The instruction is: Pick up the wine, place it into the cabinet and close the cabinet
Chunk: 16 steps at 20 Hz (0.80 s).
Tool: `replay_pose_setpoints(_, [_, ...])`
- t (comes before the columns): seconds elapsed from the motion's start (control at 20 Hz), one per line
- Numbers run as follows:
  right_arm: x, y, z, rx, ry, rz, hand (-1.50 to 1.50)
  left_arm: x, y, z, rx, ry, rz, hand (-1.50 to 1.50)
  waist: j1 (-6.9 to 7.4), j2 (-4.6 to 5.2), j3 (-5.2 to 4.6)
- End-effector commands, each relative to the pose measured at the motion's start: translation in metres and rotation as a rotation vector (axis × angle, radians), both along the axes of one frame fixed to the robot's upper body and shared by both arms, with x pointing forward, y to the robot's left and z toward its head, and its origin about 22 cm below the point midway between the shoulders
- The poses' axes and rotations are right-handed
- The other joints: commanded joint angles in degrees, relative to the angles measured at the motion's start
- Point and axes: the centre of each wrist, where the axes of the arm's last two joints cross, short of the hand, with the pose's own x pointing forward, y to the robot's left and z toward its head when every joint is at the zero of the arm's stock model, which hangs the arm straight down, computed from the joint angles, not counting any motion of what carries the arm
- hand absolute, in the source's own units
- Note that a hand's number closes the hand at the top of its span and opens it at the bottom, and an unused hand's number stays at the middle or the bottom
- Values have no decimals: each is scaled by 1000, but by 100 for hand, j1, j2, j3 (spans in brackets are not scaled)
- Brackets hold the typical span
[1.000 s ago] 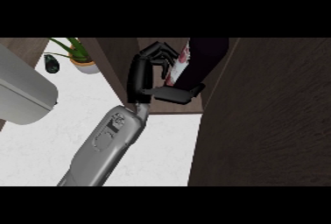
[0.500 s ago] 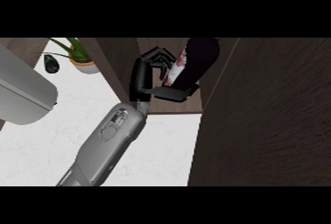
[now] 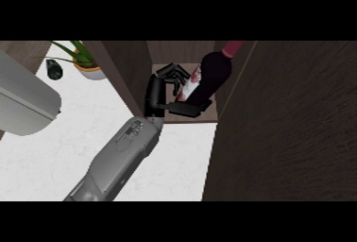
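White counter (image 3: pixel 174 165) runs up to a dark wooden cabinet (image 3: pixel 125 66). The wine bottle (image 3: pixel 213 75) is inside its open compartment, with its red-capped neck leaning toward the right wall and its base near the front lip of the shelf. The right hand (image 3: pixel 156 92) is at the bottle's left. Its fingers (image 3: pixel 174 74) are curled in against the label side and the thumb (image 3: pixel 188 108) lies across the front of the base. The bottle looks clamped between them, though I cannot tell whether every finger touches. The step in hand, as I judge it, is setting the bottle down and letting go. To do that well, the base should sit flat on the shelf before the fingers part, since the bottle appears tilted and could topple if released leaning. Then thumb and fingers should spread wide and the hand should draw straight back toward the counter, not sweep sideways past the label. The base also looks close to the front edge, so a nudge deeper would keep it clear of the door. The broad dark panel (image 3: pixel 293 132) at the right is probably that open door, to be swung shut afterwards. A potted plant (image 3: pixel 87 68) stands well off to the left, and the left hand does not show.
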Motion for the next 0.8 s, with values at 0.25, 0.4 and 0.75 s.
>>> replay_pose_setpoints(0.25, [-14, 1, 1, 24, -4, 76, -150, 1, 14, -45, 120, -2, 71, 150, -72, 18, -3])
replay_pose_setpoints(0.4, [-16, -7, 9, 13, -18, 58, -150, 17, 20, -35, 70, 1, 72, 150, -42, 12, -3])
replay_pose_setpoints(0.75, [-17, -2, 5, 7, -11, 99, -150, 20, 28, -45, -2, 9, 119, 150, -186, 40, -5])
